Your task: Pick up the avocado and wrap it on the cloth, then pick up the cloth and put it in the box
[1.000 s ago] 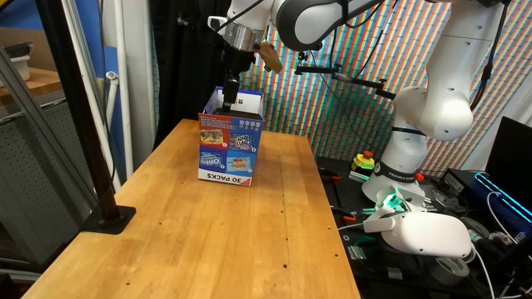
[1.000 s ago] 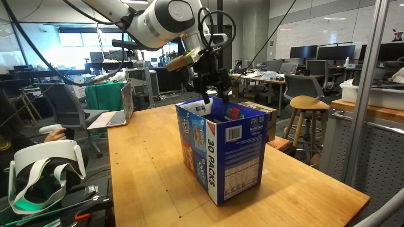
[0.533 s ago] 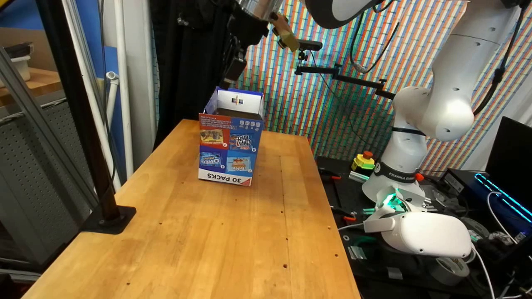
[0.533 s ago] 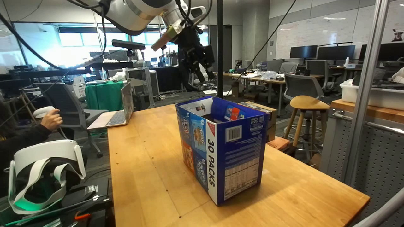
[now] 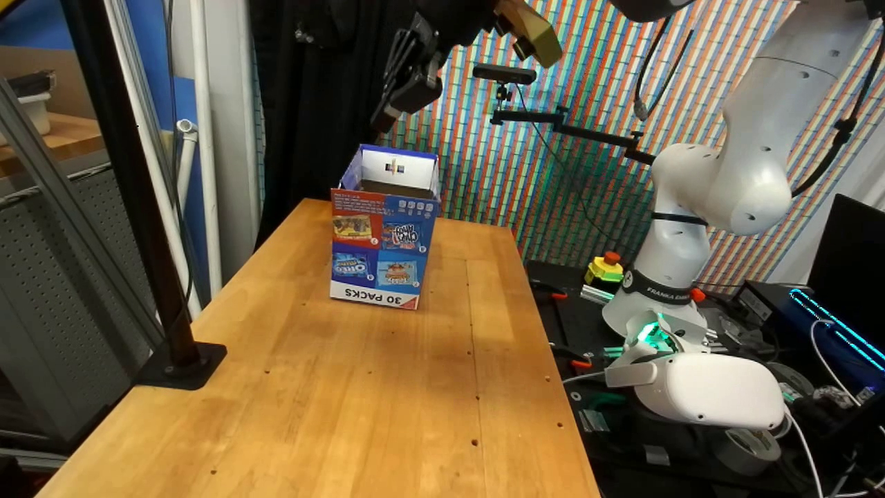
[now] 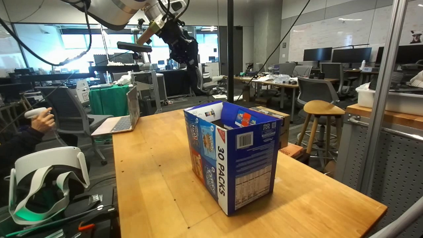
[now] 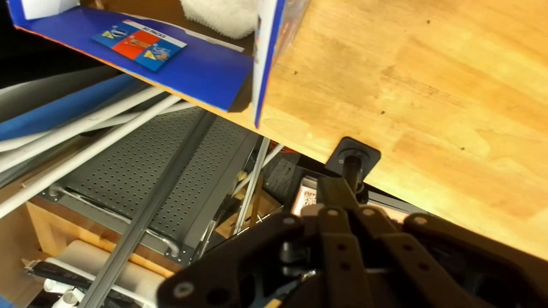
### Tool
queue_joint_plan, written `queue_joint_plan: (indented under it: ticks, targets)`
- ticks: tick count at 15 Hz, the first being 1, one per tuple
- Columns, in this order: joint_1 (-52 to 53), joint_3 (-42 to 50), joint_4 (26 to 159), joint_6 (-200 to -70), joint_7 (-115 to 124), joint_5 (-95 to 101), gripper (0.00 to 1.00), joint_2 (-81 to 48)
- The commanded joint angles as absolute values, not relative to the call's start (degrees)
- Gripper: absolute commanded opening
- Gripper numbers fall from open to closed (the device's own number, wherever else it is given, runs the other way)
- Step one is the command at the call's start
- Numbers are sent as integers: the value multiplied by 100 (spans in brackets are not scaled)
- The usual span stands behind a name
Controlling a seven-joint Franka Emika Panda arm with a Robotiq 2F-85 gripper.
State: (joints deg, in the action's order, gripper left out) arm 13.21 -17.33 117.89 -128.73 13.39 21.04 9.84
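Lying in box [image 7: 205, 81] — cloth [image 7: 224, 17], lower than end effector [image 7: 337, 192]

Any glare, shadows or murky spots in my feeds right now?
Wrist view: bright, washed-out patches on the table, with the gripper mostly dark; in an exterior view, the windows are blown out and a soft shadow lies at the base of the box; in an exterior view, the gripper partly blends into the black curtain.

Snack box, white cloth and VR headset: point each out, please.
Snack box [image 6: 243, 158]: in an exterior view, blue side panel.
White cloth [image 7: 227, 16]: wrist view, the part showing inside the snack box.
VR headset [image 5: 719, 389]: in an exterior view, white front shell.
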Motion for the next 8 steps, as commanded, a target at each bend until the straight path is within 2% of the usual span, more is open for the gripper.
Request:
queue_joint_plan:
  ticks: [1,3,4,8]
  targets:
    - [1331,-1811,11779,-12856,1437,2095,7,992]
    - [1350,-1853,11787,-12856,1521,2095,23,1003]
    - [1348,-1851,11789,-12856,1526,2095,26,1003]
    - [1344,-1843,11792,-12856,1531,2094,26,1003]
